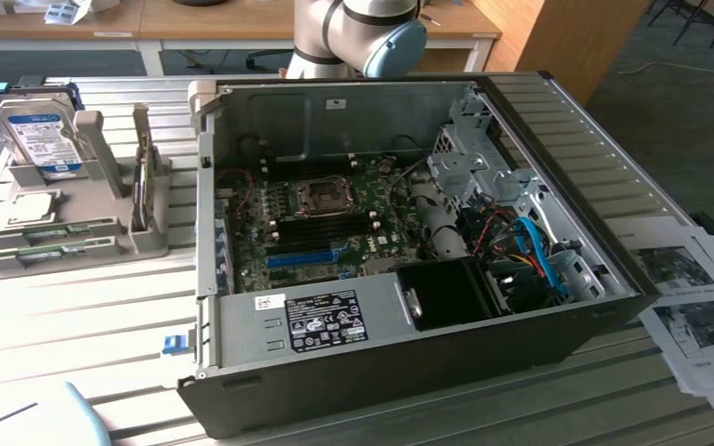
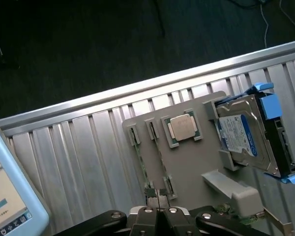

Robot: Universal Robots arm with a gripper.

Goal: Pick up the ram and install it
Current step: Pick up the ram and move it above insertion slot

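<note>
The tool [image 2: 160,212] is hanging over the grey holder [image 2: 187,162] on the bench [image 2: 83,147], its fingers pressed together and pinching nothing. The ram [image 1: 53,230] is lying in the holder's low front slots at the exterior view's left, well apart from the open computer case [image 1: 394,242]. From the wrist, a thin green edge just ahead of the fingertips is probably that stick.

The danger, as I judge it, is lying in that closed state. Descending like this, the fingers would be striking the stick's edge rather than straddling it, tipping or chipping it. The hard drive [image 2: 246,137] is standing near, so sideways drift could be knocking it. A skewed pinch would be leaving the stick tilted.
</note>
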